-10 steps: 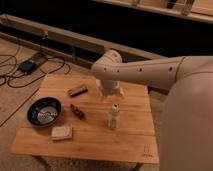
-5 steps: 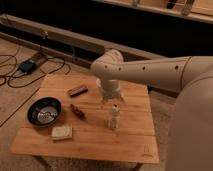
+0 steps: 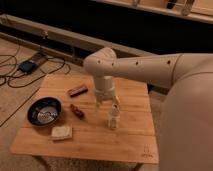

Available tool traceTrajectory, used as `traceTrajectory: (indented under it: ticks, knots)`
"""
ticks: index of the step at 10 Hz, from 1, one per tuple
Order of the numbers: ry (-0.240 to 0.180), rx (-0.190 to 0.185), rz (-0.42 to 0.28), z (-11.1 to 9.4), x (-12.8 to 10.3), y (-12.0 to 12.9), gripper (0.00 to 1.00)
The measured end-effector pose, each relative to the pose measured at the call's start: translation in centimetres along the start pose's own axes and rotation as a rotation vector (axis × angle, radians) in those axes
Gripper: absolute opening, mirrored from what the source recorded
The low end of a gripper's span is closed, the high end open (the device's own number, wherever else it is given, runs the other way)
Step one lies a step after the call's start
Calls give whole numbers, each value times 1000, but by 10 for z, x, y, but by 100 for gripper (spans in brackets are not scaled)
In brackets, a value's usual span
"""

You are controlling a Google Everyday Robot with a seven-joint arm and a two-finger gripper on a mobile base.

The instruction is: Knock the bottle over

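Note:
The bottle (image 3: pixel 114 118) is small, clear-whitish with a white cap, and stands upright near the middle of the wooden table (image 3: pixel 130 140). My gripper (image 3: pixel 107 104) hangs from the pale arm (image 3: pixel 135 65) just above and slightly behind-left of the bottle, its tips close to the cap. Whether it touches the bottle does not show.
A black bowl (image 3: pixel 45 110) sits at the table's left. A small dark red-brown object (image 3: pixel 76 110) lies between bowl and bottle. A brown bar (image 3: pixel 78 90) lies further back. A pale sponge-like block (image 3: pixel 61 132) lies at the front left. Cables (image 3: pixel 30 65) lie on the floor.
The arm has shifted a little to the right, bringing the gripper closer to the bottle's top. The bottle still stands upright in the same spot.

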Motion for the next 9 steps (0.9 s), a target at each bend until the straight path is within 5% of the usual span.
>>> traceTrajectory:
  ticks: [2,5,9]
  knots:
    - [-4,-74,-7,-10,-16,35,69]
    - [-64,-235,54,-13,-56,71,69]
    - [-144,-272,85,1,-85,54,69]
